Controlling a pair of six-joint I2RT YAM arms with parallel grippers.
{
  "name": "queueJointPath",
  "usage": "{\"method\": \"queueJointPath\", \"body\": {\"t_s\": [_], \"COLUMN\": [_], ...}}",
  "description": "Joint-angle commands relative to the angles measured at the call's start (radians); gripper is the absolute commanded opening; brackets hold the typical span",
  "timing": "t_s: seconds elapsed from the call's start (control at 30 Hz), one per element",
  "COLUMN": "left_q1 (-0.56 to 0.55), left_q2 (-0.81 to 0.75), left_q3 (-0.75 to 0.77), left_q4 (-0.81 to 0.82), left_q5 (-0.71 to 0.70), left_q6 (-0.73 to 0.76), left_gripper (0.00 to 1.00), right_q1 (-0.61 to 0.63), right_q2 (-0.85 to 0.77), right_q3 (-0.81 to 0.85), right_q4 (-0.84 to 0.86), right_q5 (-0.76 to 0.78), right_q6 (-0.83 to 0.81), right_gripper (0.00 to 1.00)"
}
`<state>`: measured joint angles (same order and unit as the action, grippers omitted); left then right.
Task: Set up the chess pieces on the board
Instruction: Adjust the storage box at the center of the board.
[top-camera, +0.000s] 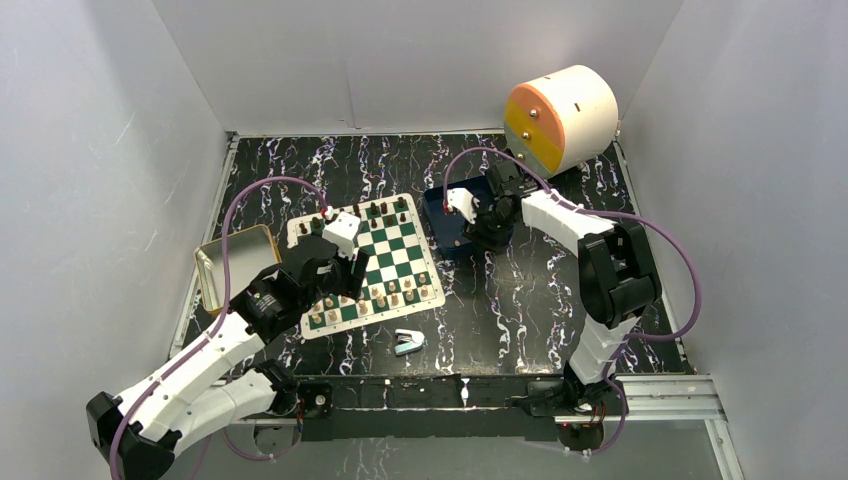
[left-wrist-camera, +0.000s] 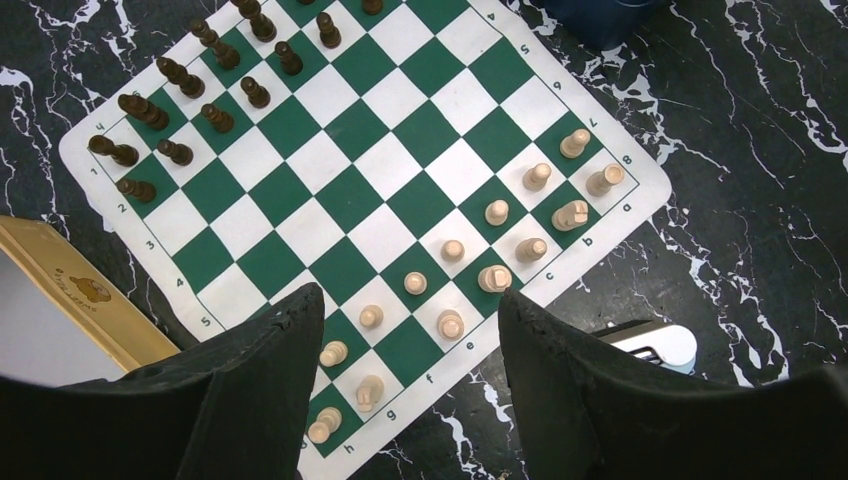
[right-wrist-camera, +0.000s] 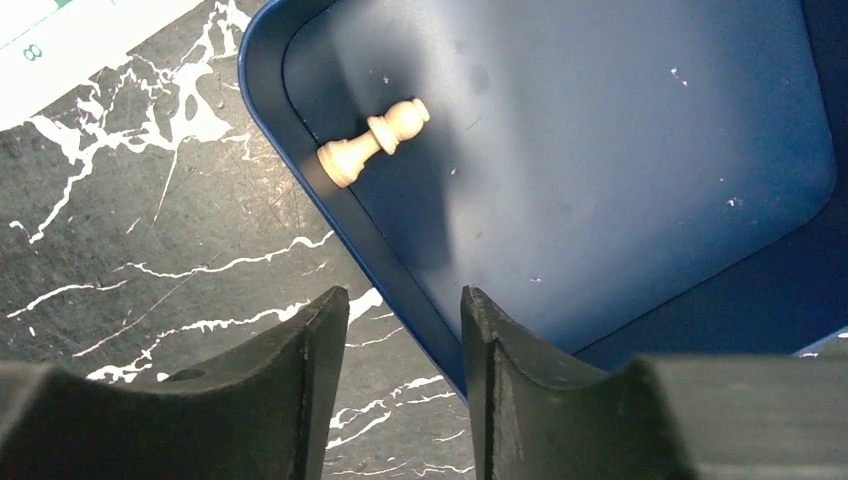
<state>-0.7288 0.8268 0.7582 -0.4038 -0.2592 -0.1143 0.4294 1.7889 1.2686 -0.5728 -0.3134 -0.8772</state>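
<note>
The green-and-white board (left-wrist-camera: 350, 195) lies on the dark marbled table and also shows in the top view (top-camera: 395, 245). Dark chess pieces (left-wrist-camera: 217, 118) stand in two rows at its far left edge. Light tan chess pieces (left-wrist-camera: 495, 278) stand in two rows along its near right edge. My left gripper (left-wrist-camera: 410, 295) hovers above the light rows, open and empty; it shows over the board's left side in the top view (top-camera: 350, 275). My right gripper (right-wrist-camera: 403, 295) is open and empty, straddling the rim of the dark blue tray (right-wrist-camera: 600, 150). One light bishop (right-wrist-camera: 375, 140) lies on its side in the tray.
A light-blue stapler-like object (top-camera: 408, 342) lies in front of the board, also seen in the left wrist view (left-wrist-camera: 655, 345). A gold tin (top-camera: 235, 265) sits left of the board. A white-and-orange cylinder (top-camera: 560, 115) stands at the back right. White walls enclose the table.
</note>
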Motion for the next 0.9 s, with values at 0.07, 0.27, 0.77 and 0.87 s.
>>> {"method": "queueJointPath", "body": {"t_s": [0.07,0.27,0.77,0.87], "left_q1": [-0.004,-0.004,-0.003,-0.003], "left_q2": [-0.026,-0.017,-0.020,-0.017], "left_q3": [-0.016,-0.015,-0.017,-0.017], "left_q4": [0.011,0.011,0.010,0.011], "left_q5": [-0.037,-0.032,-0.023,-0.024], "left_q6": [0.010,0.010,0.011,0.011], "left_gripper": [0.62,0.62,0.63,0.63], "right_q1": [-0.002,0.001,0.019,0.028], "right_q2": [-0.034,-0.095,-0.159,-0.157], "right_q3": [-0.005,-0.061,-0.144,-0.153], "right_q4": [0.063,0.100,0.211,0.282], "right_q5": [-0.019,0.000,-0.004,0.010], "right_q6": [0.076,0.165,0.523,0.635], "right_gripper": [0.47,0.38,0.15,0.15]}}
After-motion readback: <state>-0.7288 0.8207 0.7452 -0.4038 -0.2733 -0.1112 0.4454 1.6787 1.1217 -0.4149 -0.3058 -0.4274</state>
